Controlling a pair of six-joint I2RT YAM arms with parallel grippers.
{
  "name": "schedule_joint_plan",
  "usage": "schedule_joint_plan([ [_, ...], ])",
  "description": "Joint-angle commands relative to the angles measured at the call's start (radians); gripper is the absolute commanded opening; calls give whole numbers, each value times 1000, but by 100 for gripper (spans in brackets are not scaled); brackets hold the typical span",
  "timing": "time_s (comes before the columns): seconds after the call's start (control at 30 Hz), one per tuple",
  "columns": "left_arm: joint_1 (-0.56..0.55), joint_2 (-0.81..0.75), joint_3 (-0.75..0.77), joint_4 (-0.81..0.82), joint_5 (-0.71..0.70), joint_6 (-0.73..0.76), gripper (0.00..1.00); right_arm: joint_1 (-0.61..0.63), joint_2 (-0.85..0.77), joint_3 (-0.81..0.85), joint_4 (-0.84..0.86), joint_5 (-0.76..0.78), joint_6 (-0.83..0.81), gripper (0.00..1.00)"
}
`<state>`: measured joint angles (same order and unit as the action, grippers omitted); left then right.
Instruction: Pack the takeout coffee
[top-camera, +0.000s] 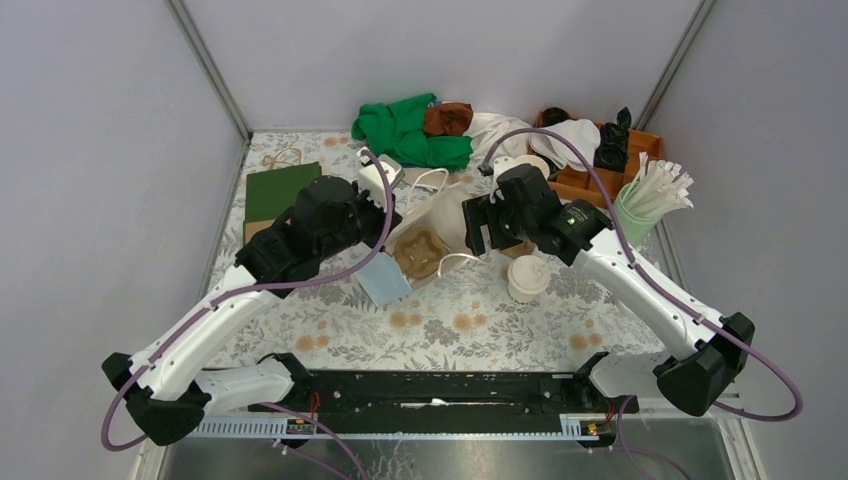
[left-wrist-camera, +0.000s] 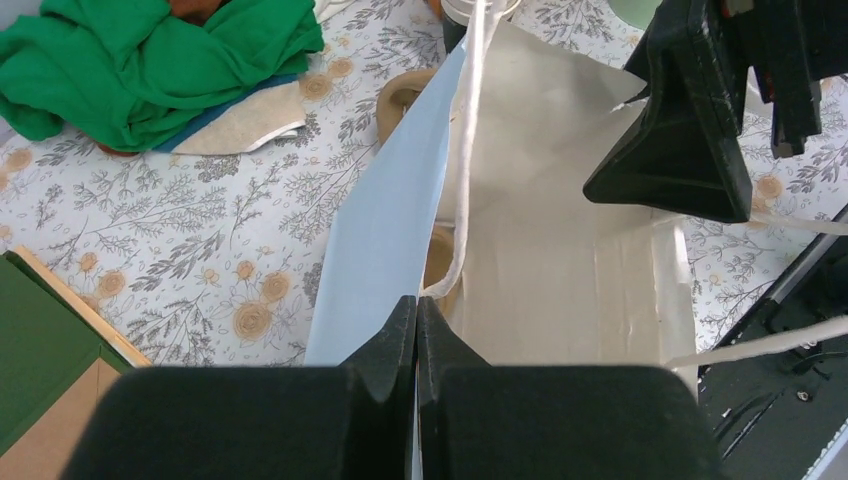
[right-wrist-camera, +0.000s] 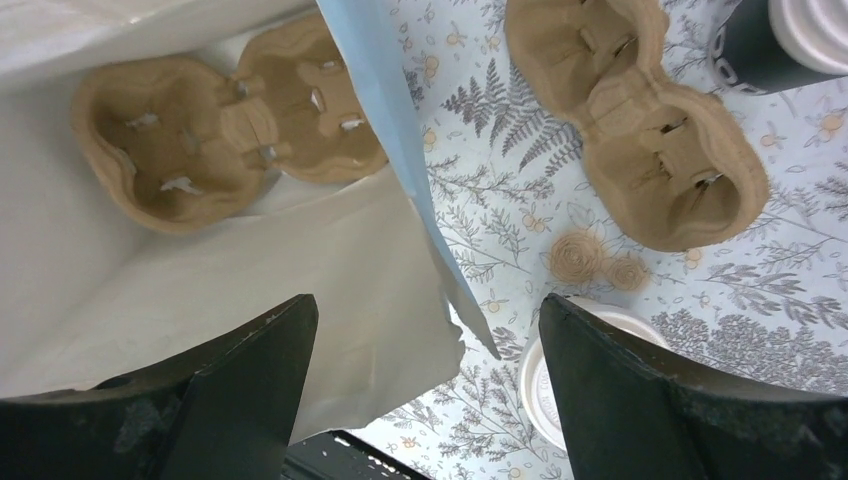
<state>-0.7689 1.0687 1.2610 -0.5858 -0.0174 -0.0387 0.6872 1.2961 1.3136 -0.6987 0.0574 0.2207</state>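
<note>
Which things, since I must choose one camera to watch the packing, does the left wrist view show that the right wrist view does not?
Only left wrist: the left gripper shut on the paper bag rim, the bag's cord handle and a green cloth.
Only right wrist: the takeout coffee, lidded, on the table outside the bag.
Both: the bag, the floral tablecloth and the pulp tray inside the bag, a sliver in the left view.
</note>
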Motion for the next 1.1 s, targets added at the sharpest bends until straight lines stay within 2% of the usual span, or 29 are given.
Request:
schedule_joint_plan([
  [0.0,-20,-15,-5,54,-24,10,0,8,-1,-44,7,-56,10,89],
  [0.2,-72,-73,-97,53,-24,-99,0,14,-48,-128,-19,-56,6,89],
  [0.4,-104,-124,-190,43,-11,-134,0,47,-75,-201,-9,-77,19,89],
  [0.6,-118,-143,-208,5,-22,-145,0,79,-101,-214,11,-62,31,89],
  [0.8,-119,-103,-153,-32,-41,-136,0,81,-160,-110,-9,-62,34,90],
  [0.93,-118,-75,-111,-56,-61,-132,0,81,-175,-3,-95,18,47,90],
  [1.07,-118,-100,-106,-61,-84,-137,0,81,-235,9,-142,158,79,90],
])
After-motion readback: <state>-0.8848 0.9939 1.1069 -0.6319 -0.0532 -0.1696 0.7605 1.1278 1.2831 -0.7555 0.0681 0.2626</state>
